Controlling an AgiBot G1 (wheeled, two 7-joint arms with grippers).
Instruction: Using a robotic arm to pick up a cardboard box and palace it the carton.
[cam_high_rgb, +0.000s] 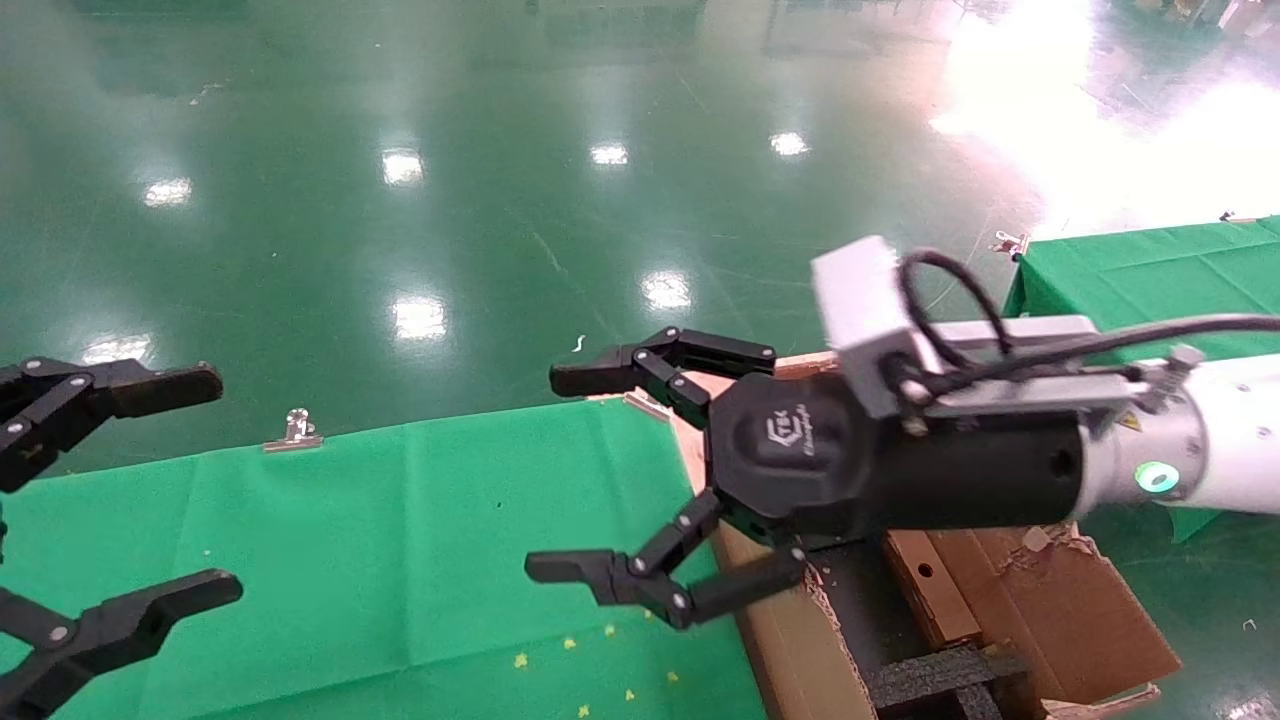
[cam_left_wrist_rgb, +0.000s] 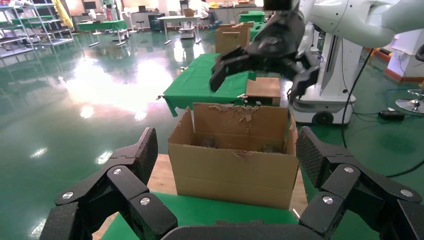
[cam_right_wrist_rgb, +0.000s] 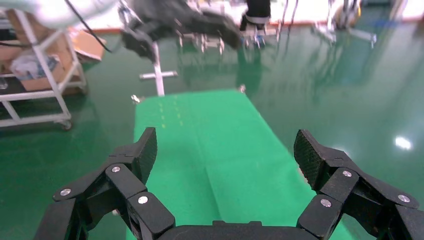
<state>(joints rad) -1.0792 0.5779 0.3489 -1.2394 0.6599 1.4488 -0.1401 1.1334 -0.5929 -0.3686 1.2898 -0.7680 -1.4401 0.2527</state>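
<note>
My right arm (cam_high_rgb: 1230, 455), white with a teal ring, reaches in from the right. Its gripper (cam_high_rgb: 565, 472) is open and empty, held in the air above the near wall of the carton (cam_high_rgb: 800, 640) and the green table's edge. The carton has torn flaps and black foam (cam_high_rgb: 940, 680) inside. The small cardboard box (cam_high_rgb: 930, 590), with a round hole, stands inside the carton below my right wrist. In the left wrist view the carton (cam_left_wrist_rgb: 230, 170) faces me with the right gripper (cam_left_wrist_rgb: 257, 82) above it. My left gripper (cam_high_rgb: 205, 487) is open and empty at the far left.
A green-clothed table (cam_high_rgb: 350, 550) lies between the grippers, with a metal clip (cam_high_rgb: 295, 430) on its far edge. A second green table (cam_high_rgb: 1150, 270) stands at the right. Another brown box (cam_left_wrist_rgb: 263, 89) sits behind the carton. Shiny green floor lies beyond.
</note>
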